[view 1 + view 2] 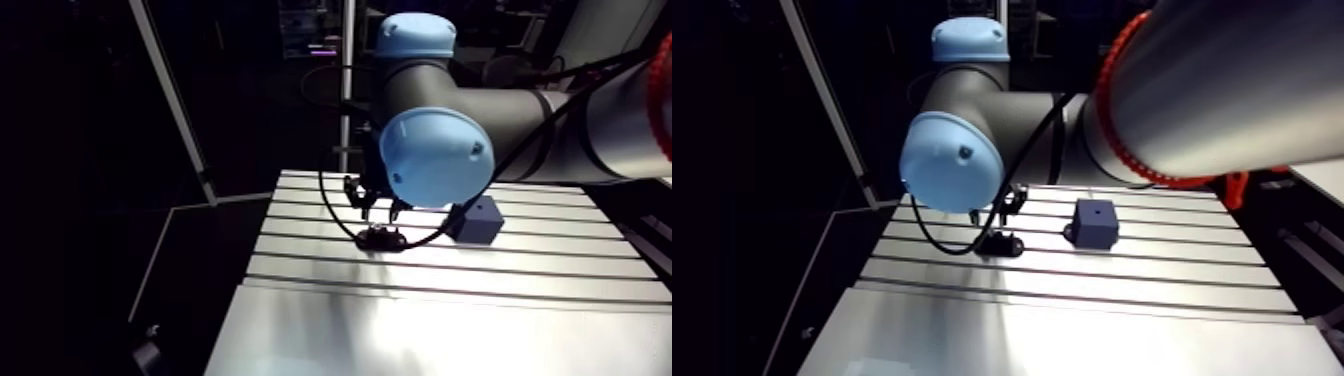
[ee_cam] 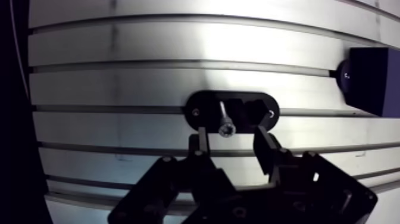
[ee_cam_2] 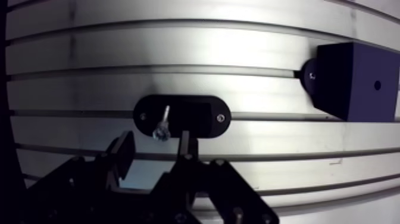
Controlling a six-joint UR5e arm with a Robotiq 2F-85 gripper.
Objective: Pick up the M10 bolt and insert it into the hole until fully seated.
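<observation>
Slotted aluminium table (image 1: 560, 270) fills the scene, with a dim room behind. A black oval holder (image 2: 202, 107) is fixed on it. The bolt (image 2: 224, 119) rests on the holder, head end toward the gripper (image 2: 231, 134) (whether it lies flat or stands cannot be told). The gripper's two fingers are spread apart and nothing is held. The bolt head is seen just ahead of them, nearer one finger than the other. A dark block (image 3: 354, 80) with a small hole (image 3: 377, 85) stands well apart to one side.

The grasp is judged not yet made. To do it well, the gripper should be centred on the bolt, lowered until both fingers flank the shank, and closed squarely so the bolt is not tilted.

Bolt and finger gap are shown only by the wrist view. The gripper's height above the holder is shown only by the arm view.
</observation>
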